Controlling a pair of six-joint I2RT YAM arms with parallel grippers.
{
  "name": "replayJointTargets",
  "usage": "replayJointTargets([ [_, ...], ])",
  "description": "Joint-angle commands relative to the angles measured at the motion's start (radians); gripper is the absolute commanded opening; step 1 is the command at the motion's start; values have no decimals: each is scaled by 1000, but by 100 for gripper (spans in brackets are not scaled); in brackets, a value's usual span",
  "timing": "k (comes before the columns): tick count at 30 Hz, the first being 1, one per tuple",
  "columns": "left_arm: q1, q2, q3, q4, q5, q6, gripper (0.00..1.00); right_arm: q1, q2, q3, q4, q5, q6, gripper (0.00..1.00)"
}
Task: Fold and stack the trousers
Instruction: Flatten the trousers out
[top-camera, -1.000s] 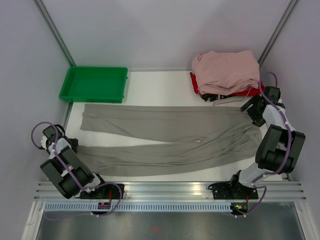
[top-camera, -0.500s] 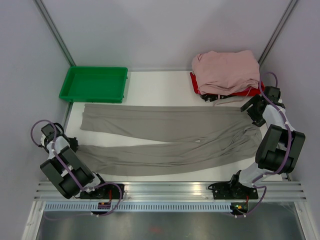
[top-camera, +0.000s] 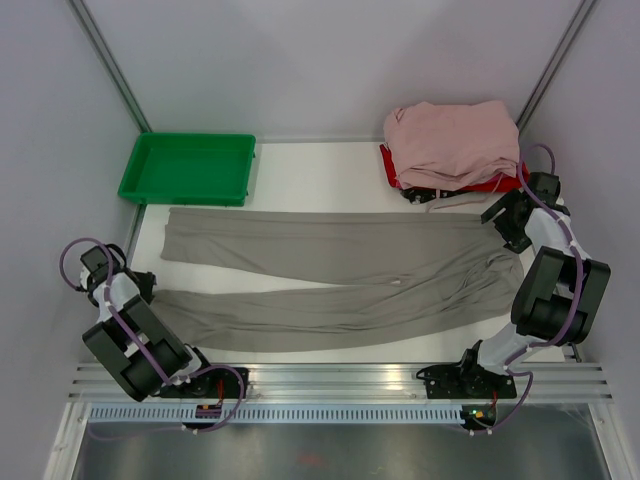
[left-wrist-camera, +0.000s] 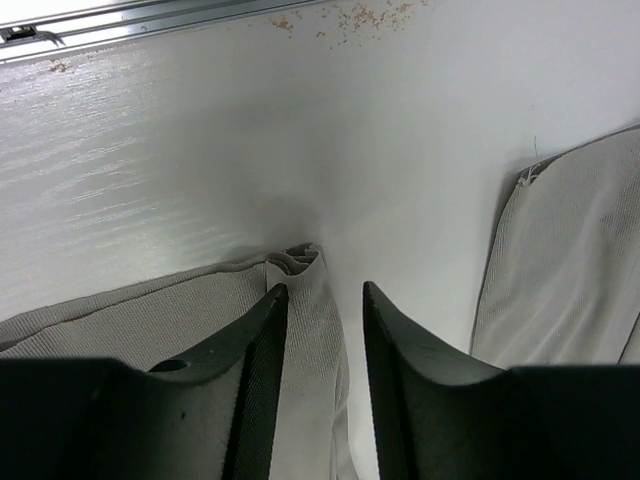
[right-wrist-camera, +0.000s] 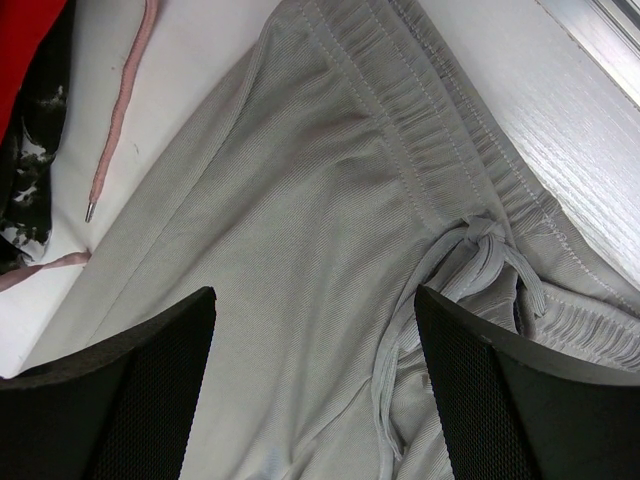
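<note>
The trousers (top-camera: 340, 270) lie spread flat across the middle of the table (top-camera: 320, 175) in the overhead view, waistband at the right and both legs running toward the left. The far leg ends below the green tray (top-camera: 185, 197). The pile of pink garments (top-camera: 452, 140) sits at the upper right.

Over the last second very little has moved. The cloth lies in the same outline, and the right arm has not shifted. Only the left wrist, at the lower left of the overhead frame, has risen slightly.

In the left wrist view, the left gripper (left-wrist-camera: 323, 290) sits low over the near leg's cuff (left-wrist-camera: 300, 262). Its fingers are partly apart, with bare table showing between them. The bunched hem lies against one finger and is not pinched.

The right gripper (right-wrist-camera: 312, 300) hovers over the waistband (right-wrist-camera: 420, 150) near the knotted drawstring (right-wrist-camera: 480, 250), fingers spread wide and holding nothing.

My reading is that the fold has not begun. The left side seems to be lining up again on the cuff, and it needs a firm pinch there before any lift, or the hem will slip free
</note>
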Motion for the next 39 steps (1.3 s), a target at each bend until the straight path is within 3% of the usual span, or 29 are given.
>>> replayJointTargets([
  [1,5,-14,-24,42,21,-13,40,3,7,41,1,13,6,87],
  [8,5,12,-40,53,10,-15,36,3,10,47,-2,14,8,87],
  [11,5,9,-39,56,11,-18,27,3,7,46,-2,14,6,87],
  [12,5,8,-31,56,11,-18,14,3,7,46,0,14,8,87],
  [14,5,5,-16,49,10,-18,2,3,7,44,-2,14,11,87],
  [22,5,2,91,-10,24,-12,2,4,9,32,7,10,15,87],
  [27,0,28,81,65,34,-53,3,6,15,27,18,8,21,86],
  [39,-46,235,176,144,-7,-157,9,6,15,23,9,25,12,87],
])
